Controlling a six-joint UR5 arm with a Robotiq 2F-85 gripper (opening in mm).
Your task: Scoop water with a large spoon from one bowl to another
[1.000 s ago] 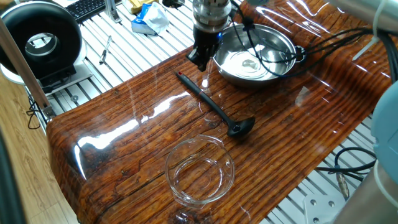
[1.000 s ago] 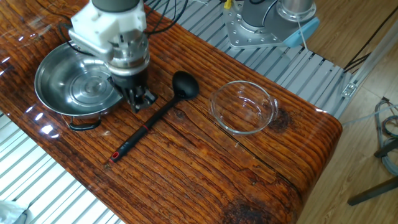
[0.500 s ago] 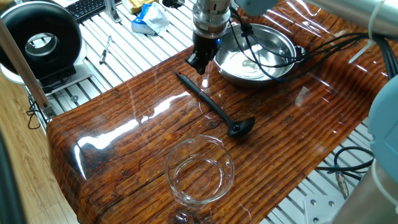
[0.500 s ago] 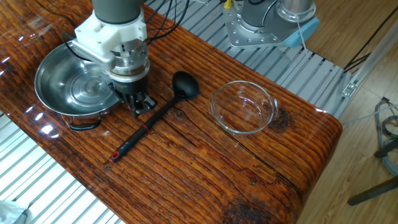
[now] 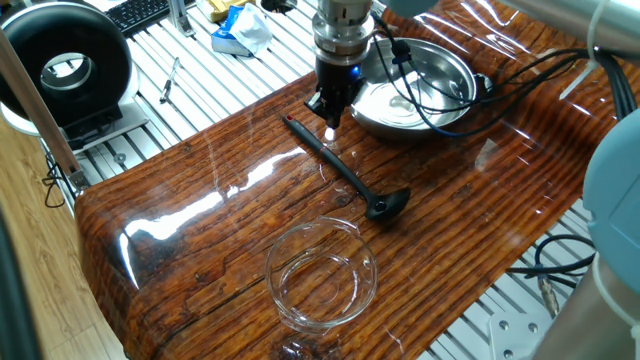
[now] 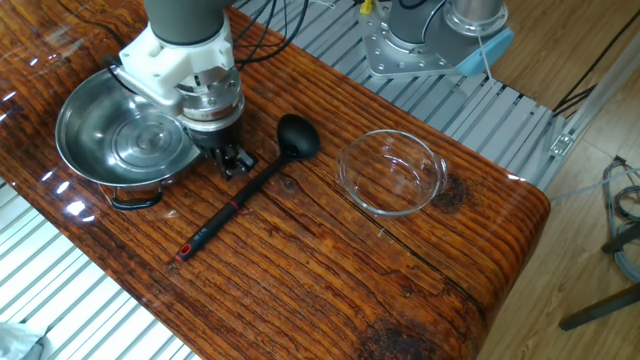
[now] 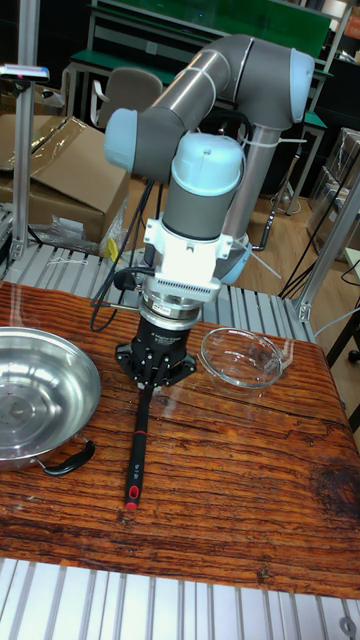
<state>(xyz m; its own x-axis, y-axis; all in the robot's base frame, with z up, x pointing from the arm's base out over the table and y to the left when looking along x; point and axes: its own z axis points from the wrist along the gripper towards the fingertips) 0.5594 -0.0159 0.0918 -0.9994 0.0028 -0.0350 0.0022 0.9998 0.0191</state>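
One fixed view: the hand [image 5: 331,107] hangs over the large spoon [image 5: 343,172] handle, apparently lining up a grasp. Other fixed view: spoon flat on the tabletop [image 6: 330,260], steel bowl [image 6: 75,115] beside the hand. Tall view: fingers' spread unreadable.

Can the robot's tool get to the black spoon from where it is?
Probably yes. The tool hangs right over the large spoon, which lies flat on the table between the steel bowl and the glass bowl. Nothing covers its handle, so the way down looks free.
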